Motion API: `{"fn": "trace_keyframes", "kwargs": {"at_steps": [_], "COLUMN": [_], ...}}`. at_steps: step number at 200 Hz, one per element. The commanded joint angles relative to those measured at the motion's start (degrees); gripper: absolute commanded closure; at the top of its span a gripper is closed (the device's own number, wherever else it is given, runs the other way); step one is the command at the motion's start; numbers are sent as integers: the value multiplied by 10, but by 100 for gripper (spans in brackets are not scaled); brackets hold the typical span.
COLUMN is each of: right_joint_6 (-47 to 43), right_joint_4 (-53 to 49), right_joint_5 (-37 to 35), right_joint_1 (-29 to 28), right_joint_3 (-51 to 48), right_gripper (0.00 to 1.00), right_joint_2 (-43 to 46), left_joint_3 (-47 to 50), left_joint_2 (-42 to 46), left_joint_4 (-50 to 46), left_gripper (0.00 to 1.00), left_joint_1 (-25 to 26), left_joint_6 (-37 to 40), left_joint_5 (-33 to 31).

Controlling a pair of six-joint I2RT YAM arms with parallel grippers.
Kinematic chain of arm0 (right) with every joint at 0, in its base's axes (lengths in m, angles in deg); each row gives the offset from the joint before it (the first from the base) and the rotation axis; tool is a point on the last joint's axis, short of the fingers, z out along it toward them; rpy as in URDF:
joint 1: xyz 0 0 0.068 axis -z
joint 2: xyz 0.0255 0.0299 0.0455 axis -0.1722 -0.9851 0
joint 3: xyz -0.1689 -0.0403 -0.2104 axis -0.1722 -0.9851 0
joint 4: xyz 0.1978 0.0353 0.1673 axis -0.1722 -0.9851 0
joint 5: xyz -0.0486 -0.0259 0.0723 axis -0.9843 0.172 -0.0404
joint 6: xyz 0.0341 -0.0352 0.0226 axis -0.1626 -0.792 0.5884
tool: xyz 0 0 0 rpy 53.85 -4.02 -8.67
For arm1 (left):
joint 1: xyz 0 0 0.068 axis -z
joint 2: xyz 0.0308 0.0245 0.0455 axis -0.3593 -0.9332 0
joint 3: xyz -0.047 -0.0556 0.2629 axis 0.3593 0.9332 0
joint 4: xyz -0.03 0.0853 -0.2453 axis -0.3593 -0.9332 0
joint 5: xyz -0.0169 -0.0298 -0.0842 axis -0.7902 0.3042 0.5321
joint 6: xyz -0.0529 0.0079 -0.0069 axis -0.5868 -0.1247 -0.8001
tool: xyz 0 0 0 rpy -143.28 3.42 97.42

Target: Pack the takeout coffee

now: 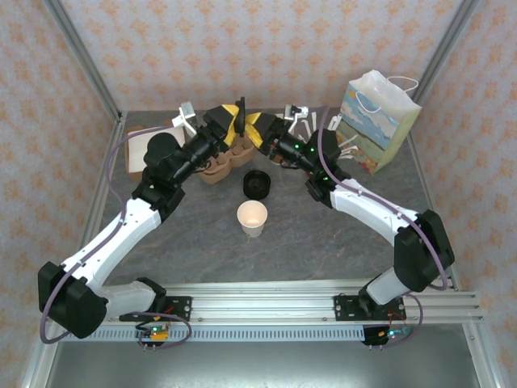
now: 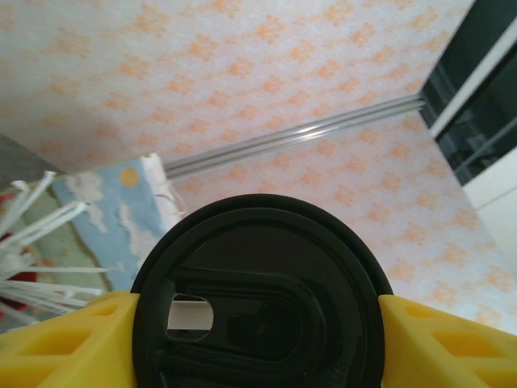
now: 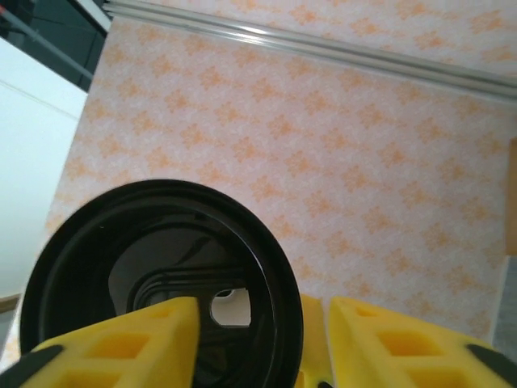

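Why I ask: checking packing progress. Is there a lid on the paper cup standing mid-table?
No, the paper cup stands open-topped, its pale inside plainly showing in the top view.

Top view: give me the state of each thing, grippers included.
Held lid: on edge, up off the table.
Left gripper: closing on it across its width.
Right gripper: open, the lid's rim between its jaws.
Spare lid: flat on the table.
Cup: upright, lidless.
Bag: standing.
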Motion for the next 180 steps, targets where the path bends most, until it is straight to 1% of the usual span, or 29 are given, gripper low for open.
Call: {"fn": "trace_keyframes", "kwargs": {"at_steps": [1,12,23,40,49,58,74,88,105,118,143,162,171,180], "right_joint_6": [-26,-56,-126,-288,-349,-392,-447,-482,-506,-511,-517,-521,-523,-523], "right_joint_4": [-19,-65,-172,-380,-449,-490,-534,-565,-595,-612,-624,-623,-625,-628], "right_joint_5": [-18,-26,-46,-130,-170,-202,-232,-234,-228,-232,-235,-236,-232,-230], "right_joint_1": [34,57,73,72,72,72,71,71,71,72,73,74,75,75], "right_joint_3": [-39,-62,-67,-41,-33,-34,-43,-43,-39,-36,-36,-42,-44,-44], "right_gripper": [48,45,43,42,42,42,40,39,35,30,16,3,0,1], "right_joint_2": [57,93,138,206,232,254,282,287,275,263,252,249,245,241], "left_joint_3": [3,2,4,11,17,26,44,56,63,62,52,55,56,57], "left_joint_2": [43,62,82,104,109,110,101,86,59,34,-10,-35,-43,-50], "left_joint_4": [-100,-174,-246,-336,-376,-409,-450,-464,-466,-470,-488,-481,-476,-470], "left_gripper": [33,35,37,37,38,38,39,39,40,40,40,40,40,40], "left_joint_1": [-1,4,20,56,78,100,146,190,240,267,302,310,311,311], "left_joint_6": [110,182,261,365,404,441,480,502,518,529,543,543,544,544], "left_joint_5": [-49,-83,-134,-204,-234,-258,-307,-343,-378,-400,-441,-447,-446,-447]}}
